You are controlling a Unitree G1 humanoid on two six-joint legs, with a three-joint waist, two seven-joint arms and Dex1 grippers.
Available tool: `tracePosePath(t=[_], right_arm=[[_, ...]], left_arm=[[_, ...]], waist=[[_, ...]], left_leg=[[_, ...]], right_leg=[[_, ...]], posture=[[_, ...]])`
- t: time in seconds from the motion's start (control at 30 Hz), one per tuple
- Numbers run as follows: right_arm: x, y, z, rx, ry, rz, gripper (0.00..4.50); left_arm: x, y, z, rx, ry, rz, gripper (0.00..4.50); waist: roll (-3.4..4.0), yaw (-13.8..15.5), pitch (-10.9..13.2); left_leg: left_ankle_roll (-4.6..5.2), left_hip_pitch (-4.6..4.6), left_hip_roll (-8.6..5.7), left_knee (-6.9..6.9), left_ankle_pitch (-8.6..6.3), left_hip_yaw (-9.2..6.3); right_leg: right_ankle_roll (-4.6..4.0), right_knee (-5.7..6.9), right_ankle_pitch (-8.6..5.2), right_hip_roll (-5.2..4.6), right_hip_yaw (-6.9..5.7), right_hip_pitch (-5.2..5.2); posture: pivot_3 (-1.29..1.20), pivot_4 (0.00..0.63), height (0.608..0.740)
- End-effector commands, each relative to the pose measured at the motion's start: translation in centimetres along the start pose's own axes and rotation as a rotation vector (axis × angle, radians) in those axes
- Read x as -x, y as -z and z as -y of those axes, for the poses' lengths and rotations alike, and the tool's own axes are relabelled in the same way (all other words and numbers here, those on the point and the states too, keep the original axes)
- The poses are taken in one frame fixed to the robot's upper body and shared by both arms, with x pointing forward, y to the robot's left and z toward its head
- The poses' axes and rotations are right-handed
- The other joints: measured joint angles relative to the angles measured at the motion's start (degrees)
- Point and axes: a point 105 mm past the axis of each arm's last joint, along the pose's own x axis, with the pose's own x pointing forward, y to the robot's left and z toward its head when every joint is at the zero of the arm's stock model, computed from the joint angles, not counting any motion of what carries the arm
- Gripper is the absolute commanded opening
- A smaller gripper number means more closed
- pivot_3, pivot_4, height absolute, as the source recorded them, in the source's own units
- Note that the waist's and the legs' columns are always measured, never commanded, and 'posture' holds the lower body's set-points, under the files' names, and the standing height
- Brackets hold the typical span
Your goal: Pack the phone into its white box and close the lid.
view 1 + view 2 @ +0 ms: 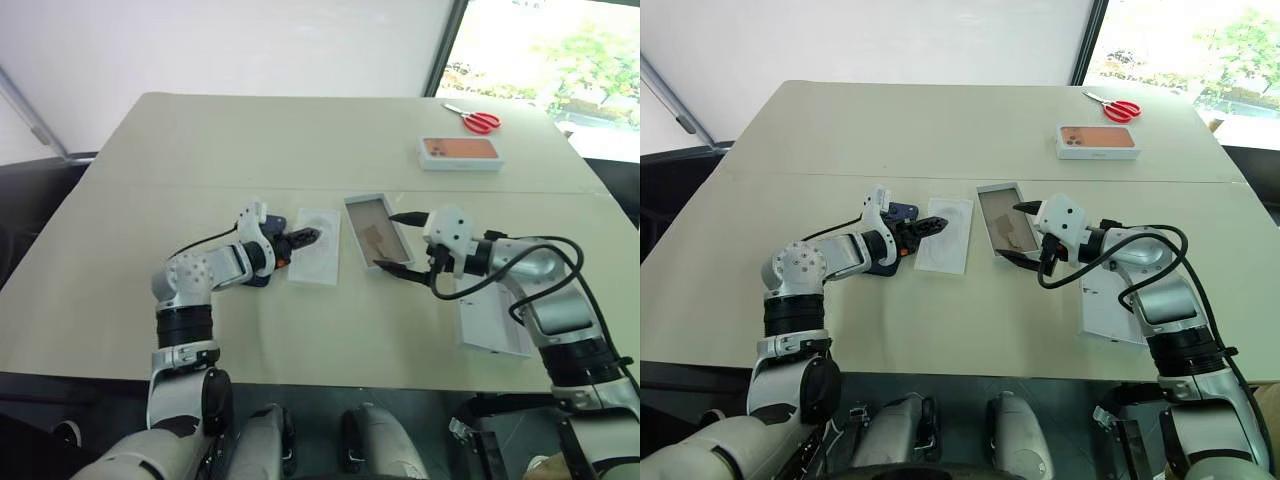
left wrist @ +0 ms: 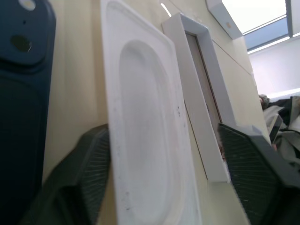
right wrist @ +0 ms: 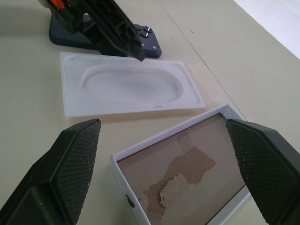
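1. Nearest to us, the lid (image 1: 492,322) lies flat on the table (image 1: 300,140) at our right, partly under the right forearm.
2. Our right gripper (image 1: 398,243) hovers over the near end of the white box (image 1: 1000,232) with its fingers spread wide, holding nothing.
3. The white box sits open near the table's middle, its brownish cardboard floor showing, with no phone inside.
4. Just left of it, apart from it, lies the flat white insert (image 3: 127,89) with an oval recess.
5. Our left gripper (image 1: 303,239) reaches over that insert's left edge; its fingers stand well apart, and we see nothing in them.
6. The phone (image 3: 105,40) lies on the table just beyond the insert's left side, under the left wrist, its camera cluster showing.
7. Farther off to the right rests a white box with an orange phone picture (image 1: 460,152), and beyond it red-handled scissors (image 1: 474,119).
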Motion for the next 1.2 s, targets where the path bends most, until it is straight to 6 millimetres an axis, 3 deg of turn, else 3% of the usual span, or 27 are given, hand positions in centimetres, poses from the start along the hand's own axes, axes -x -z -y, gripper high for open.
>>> tracePosePath(t=[0.03, 0.17, 0.27, 0.37, 0.4, 0.63, 1.0, 1.13, 1.2], right_arm=[[0.0, -1.5, 0.5, 0.044, 0.019, 0.041, 4.5], [0.0, -1.5, 0.4, 0.048, 0.019, 0.04, 4.5], [-0.1, -1.6, 0.4, 0.052, 0.019, 0.041, 4.5], [-0.2, -1.8, 0.4, 0.053, 0.02, 0.044, 4.5], [-0.2, -1.8, 0.5, 0.053, 0.021, 0.045, 4.5], [-0.2, -1.6, 0.5, 0.048, 0.027, 0.038, 4.5], [-0.8, 1.2, -1.6, 0.017, -0.108, -0.093, 4.5], [-1.0, 1.8, -0.9, 0.026, -0.172, -0.14, 4.5], [-0.9, 2.2, 0.0, 0.043, -0.177, -0.166, 3.96]], left_arm=[[0.2, -0.2, 0.4, -0.012, 0.008, 0.005, 2.75], [0.3, 0.0, 0.2, -0.006, 0.008, 0.002, 2.75], [0.4, 0.0, -0.1, 0.006, 0.001, 0.004, 1.86], [0.4, 0.3, -0.2, 0.012, -0.001, -0.012, 0.31], [0.4, 0.5, -0.3, 0.007, -0.008, -0.018, 0.03], [0.7, 0.5, -1.3, 0.022, -0.052, -0.01, 0.03], [2.6, -2.9, 0.6, 0.113, 0.083, 0.11, 0.03], [2.9, -3.9, 0.1, 0.12, 0.055, 0.15, 0.03], [3.0, -4.0, 0.0, 0.109, 0.038, 0.159, 0.0]], waist=[[0.0, 0.01, 0.0], [0.0, 0.02, 0.0], [0.0, 0.03, 0.0], [0.0, 0.02, 0.0], [0.0, 0.03, 0.0], [0.0, 0.02, 0.0], [-0.03, 0.03, 0.02], [-0.04, -0.01, 0.02], [-0.04, -0.03, 0.02]], left_leg=[[0.0, 0.0, 0.0, 0.0, 0.0, 0.0], [-0.01, 0.0, -0.01, 0.0, 0.0, 0.0], [-0.01, 0.0, 0.0, 0.0, 0.0, 0.0], [-0.01, 0.0, 0.0, 0.0, 0.0, 0.0], [-0.01, 0.0, 0.0, 0.0, 0.0, 0.0], [-0.01, 0.01, 0.0, 0.0, 0.0, 0.0], [-0.01, 0.0, 0.01, 0.0, 0.0, 0.0], [-0.01, 0.0, 0.0, 0.0, 0.0, 0.0], [-0.02, 0.0, 0.0, 0.0, 0.0, 0.0]], right_leg=[[0.0, 0.0, 0.0, 0.0, 0.0, 0.0], [0.0, 0.0, 0.0, 0.0, 0.0, 0.0], [0.0, -0.01, 0.0, 0.0, 0.0, 0.0], [0.0, -0.01, 0.0, 0.0, 0.0, 0.0], [0.0, 0.0, 0.0, 0.0, 0.0, 0.0], [0.0, 0.0, 0.0, 0.0, 0.0, 0.01], [0.0, -0.01, 0.0, 0.0, 0.0, 0.0], [0.0, -0.01, 0.0, 0.0, 0.0, 0.0], [0.0, -0.01, 0.0, 0.01, 0.0, 0.0]], posture=[[0.0, 0.15, 0.74], [0.0, 0.15, 0.74], [0.0, 0.15, 0.74], [0.0, 0.15, 0.74], [0.0, 0.15, 0.74], [0.0, 0.15, 0.74], [0.0, 0.15, 0.74], [0.0, 0.15, 0.74], [0.0, 0.15, 0.74]])
